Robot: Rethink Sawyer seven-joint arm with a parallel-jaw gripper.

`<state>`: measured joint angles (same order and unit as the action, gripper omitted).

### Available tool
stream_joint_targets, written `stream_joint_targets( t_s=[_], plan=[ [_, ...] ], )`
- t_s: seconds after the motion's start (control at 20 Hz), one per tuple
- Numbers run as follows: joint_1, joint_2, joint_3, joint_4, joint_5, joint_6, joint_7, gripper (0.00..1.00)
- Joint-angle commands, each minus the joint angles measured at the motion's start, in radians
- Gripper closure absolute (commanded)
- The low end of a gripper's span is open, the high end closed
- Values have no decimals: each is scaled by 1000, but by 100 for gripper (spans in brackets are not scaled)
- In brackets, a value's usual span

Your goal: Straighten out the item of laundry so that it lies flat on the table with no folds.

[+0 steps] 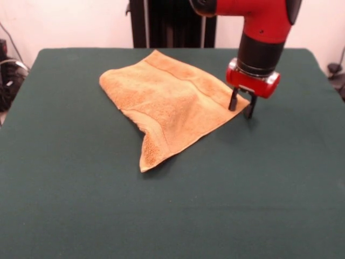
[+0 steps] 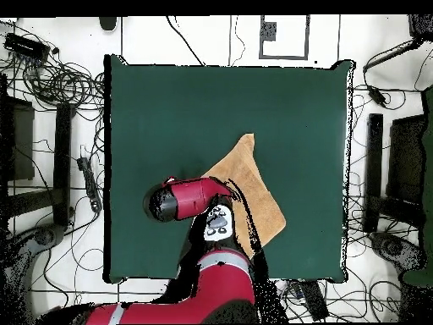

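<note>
Two black fingers hang spread apart under the red wrist, and the gripper is down at table level, straddling the towel's corner; whether anything is pinched, I cannot tell. From that corner the orange-tan towel spreads away across the green table, rumpled, with one edge folded over and a flap sticking out toward the camera. A woven band runs along the edge beside the fingers. From overhead, the arm covers part of the towel.

Fuzzy terry-cloth towel on the matt felt-like table; glossy red plastic arm
</note>
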<state>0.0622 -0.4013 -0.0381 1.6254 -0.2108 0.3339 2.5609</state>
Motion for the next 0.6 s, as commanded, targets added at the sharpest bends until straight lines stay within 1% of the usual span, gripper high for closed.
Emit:
stream_joint_targets(
  t_s=[0.05,0.3,0.4,0.6],
  plan=[
    [-7,205,59,14,66,-149,164,100],
    [8,183,68,36,102,-140,176,100],
    [15,164,82,54,129,-127,192,100],
    [66,123,89,90,209,-112,259,100]
  ],
)
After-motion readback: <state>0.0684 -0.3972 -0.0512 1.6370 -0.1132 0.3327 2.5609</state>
